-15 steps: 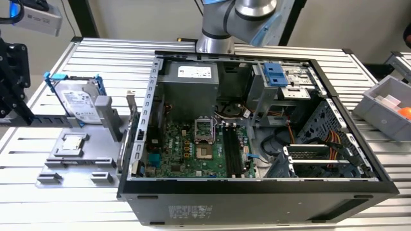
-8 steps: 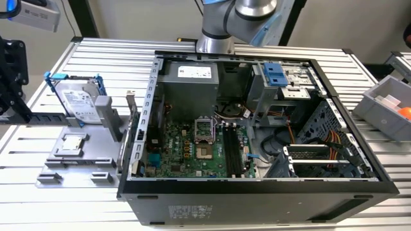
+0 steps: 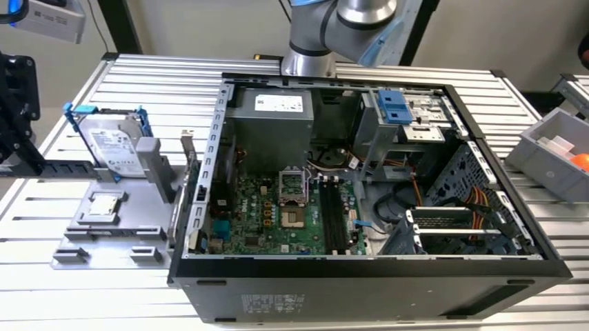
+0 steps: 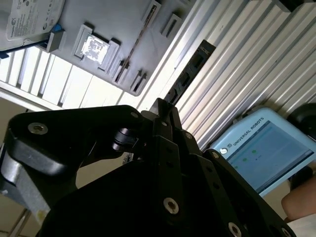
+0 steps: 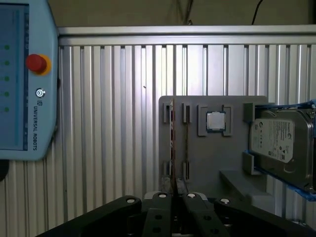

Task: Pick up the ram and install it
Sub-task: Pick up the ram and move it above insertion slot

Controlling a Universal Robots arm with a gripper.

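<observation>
One ram [image 5: 172, 143] stands on its edge in a slot of the grey holder plate [image 5: 232, 163], so it reads as a thin line in the first wrist view. It is also a thin diagonal strip, the ram [image 4: 136, 42], in the second wrist view, and a thin strip, the ram, across the plate's front slots in the exterior view. My gripper [image 5: 176, 191] hangs well above the plate with its fingers closed together and another ram between them. Its tips grip one end of that ram. In the second wrist view the gripper [image 4: 163, 106] tapers to one point.
The open computer case [image 3: 368, 265] lies on the slatted table, with dark memory slots [image 3: 333, 217] on its board. On the holder plate are a hard drive [image 3: 115, 148] and a square processor [image 3: 104, 205]. A teach pendant [image 5: 24, 79] lies on the table, and a grey bin [image 3: 552, 148] sits at the exterior view's right.
</observation>
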